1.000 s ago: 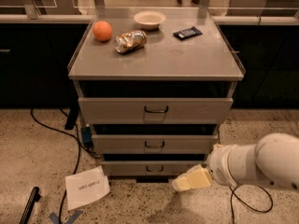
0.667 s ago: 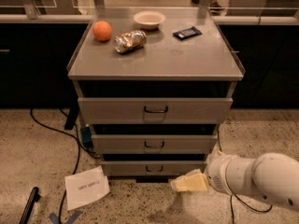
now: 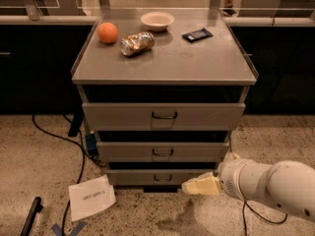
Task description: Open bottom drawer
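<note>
Floor (image 3: 147,215), nearest: speckled stone. A paper sheet (image 3: 92,198) with handwriting lies flat, left of the cabinet foot. A black cable (image 3: 54,136) trails off behind it.

Gripper (image 3: 199,186): low, just above the floor, pointing left at the cabinet's lowest tier. It sits right of the pull handle (image 3: 162,178) and a touch below it, near but apart. Whether it is open or closed cannot be told from here; it holds nothing.

Arm (image 3: 268,186): comes in from the right edge. Change over the last second: the forearm has dropped from its higher line and now runs closer to level. The gripper tip has hardly shifted, only a slight creep toward the cabinet. Reads as an attitude adjustment, not an approach.

Bottom drawer (image 3: 138,177): narrowest front of the three, lowest in the stack. It looks fully shut and sits in the same place as a second ago, untouched.

Meaning for the task: the reach is still under way and no pull has begun. The gripper still has to travel left and rise slightly to meet the handle. The handle is small, so alignment will be tight.

Above: middle drawer (image 3: 128,151), then top drawer (image 3: 123,115), both closed.

Cabinet top (image 3: 197,63), farthest: crushed can (image 3: 137,44), orange (image 3: 108,32), bowl (image 3: 157,20), dark packet (image 3: 197,34). None has moved.
</note>
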{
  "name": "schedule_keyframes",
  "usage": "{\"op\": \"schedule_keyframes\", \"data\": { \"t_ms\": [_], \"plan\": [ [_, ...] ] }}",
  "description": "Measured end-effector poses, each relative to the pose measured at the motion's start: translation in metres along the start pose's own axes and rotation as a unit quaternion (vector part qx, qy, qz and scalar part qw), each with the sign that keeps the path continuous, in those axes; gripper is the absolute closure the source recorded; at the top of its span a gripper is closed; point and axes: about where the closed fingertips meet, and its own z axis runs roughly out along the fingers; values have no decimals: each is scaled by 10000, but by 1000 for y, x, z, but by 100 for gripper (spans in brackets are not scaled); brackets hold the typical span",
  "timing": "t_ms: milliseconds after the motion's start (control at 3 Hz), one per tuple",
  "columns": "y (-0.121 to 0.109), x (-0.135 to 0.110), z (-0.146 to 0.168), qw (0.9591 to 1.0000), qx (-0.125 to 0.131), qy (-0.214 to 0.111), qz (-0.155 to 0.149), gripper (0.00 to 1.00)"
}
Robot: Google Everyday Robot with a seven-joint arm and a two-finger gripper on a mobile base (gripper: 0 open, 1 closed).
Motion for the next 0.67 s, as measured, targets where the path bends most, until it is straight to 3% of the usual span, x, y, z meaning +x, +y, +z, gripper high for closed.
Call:
{"op": "schedule_keyframes", "data": {
  "t_ms": [667],
  "plan": [
    [0,0,0,10000,0,0,0,42]
  ]
}}
